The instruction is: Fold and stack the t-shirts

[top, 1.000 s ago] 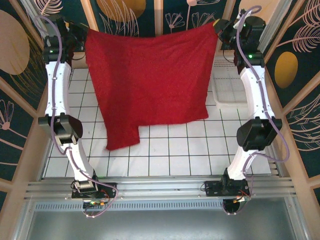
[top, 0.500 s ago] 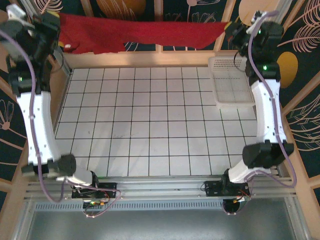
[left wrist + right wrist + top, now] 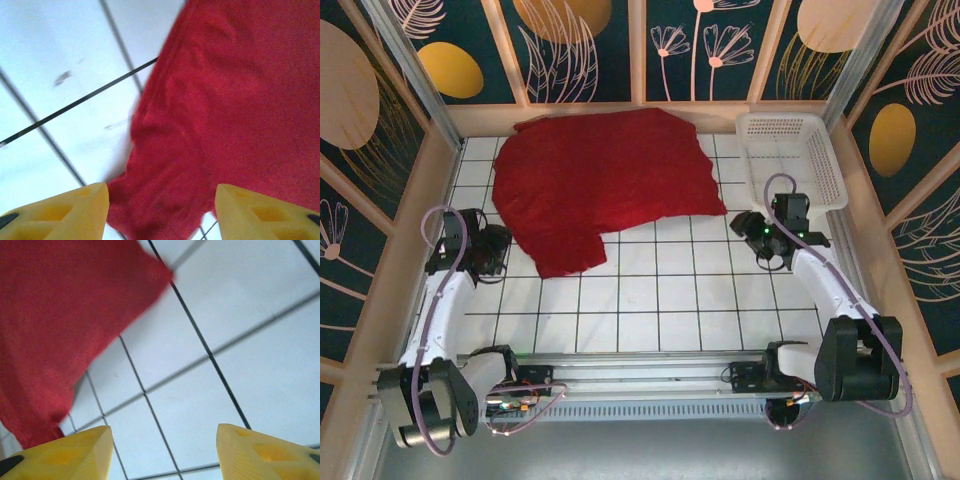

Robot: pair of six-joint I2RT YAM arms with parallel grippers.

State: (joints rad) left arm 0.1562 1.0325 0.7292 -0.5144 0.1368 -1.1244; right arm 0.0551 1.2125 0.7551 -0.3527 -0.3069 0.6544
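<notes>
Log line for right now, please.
t-shirt: spread on table, unfolded | left hand: open, empty, by shirt's left edge | right hand: open, empty, by its right corner | basket: far right

A white mesh basket is sitting just beyond the right hand, near the far wall. The white-tiled bench is stretching beneath that hand, and dark flower-painted panels are standing well beyond it.

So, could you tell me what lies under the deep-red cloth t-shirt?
The deep-red cloth t-shirt lies spread on the white tiled tabletop, whose grid lines run under its edges. Anything else beneath is hidden by the cloth.
</notes>
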